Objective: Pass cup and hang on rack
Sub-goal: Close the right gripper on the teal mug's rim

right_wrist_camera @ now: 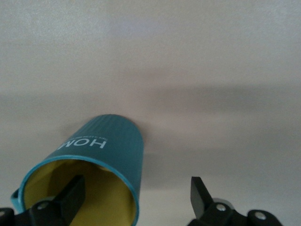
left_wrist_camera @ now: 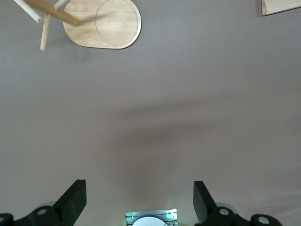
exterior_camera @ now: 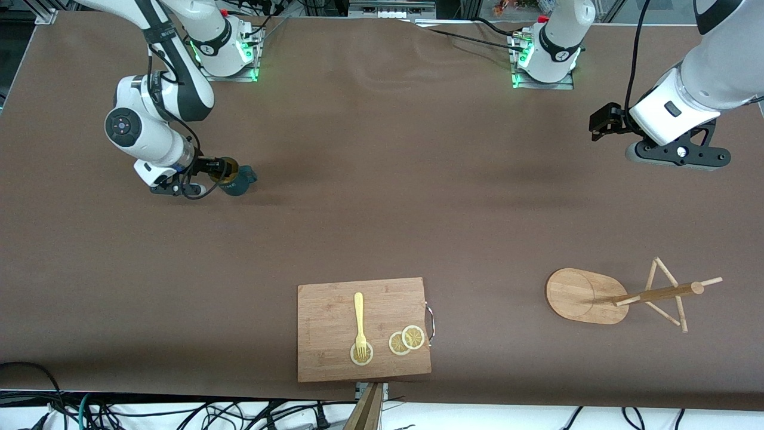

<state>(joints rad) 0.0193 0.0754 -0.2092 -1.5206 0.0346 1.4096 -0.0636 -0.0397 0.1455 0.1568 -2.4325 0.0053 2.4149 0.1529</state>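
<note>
The cup [exterior_camera: 237, 177] is seen in the upper left of the front frame, standing on the brown table [exterior_camera: 382, 197] toward the right arm's end. In the right wrist view the cup [right_wrist_camera: 96, 176] fills the lower left of the frame: teal ribbed outside with white lettering, yellowish inside, mouth turned toward the camera.

The right gripper [exterior_camera: 219, 172] is placed at the cup's rim. Its jaws are spread wide; one finger [right_wrist_camera: 70, 195] is seen inside the mouth, the other [right_wrist_camera: 200, 193] outside the wall, well clear of it. No clamping is shown.

The left gripper [exterior_camera: 604, 124] is held up in the air at the upper right of the front frame, over bare table at the left arm's end, the arm waiting. In the left wrist view its jaws are seen apart, nothing between them.

The rack [exterior_camera: 621, 295] is found at the lower right of the front frame, post and pegs slanting toward the frame's right edge. In the left wrist view its oval base [left_wrist_camera: 101, 23] sits at the upper left.

A cutting board [exterior_camera: 364, 328] lies at lower centre, carrying a yellow fork [exterior_camera: 359, 322] and lemon slices [exterior_camera: 406, 340].
</note>
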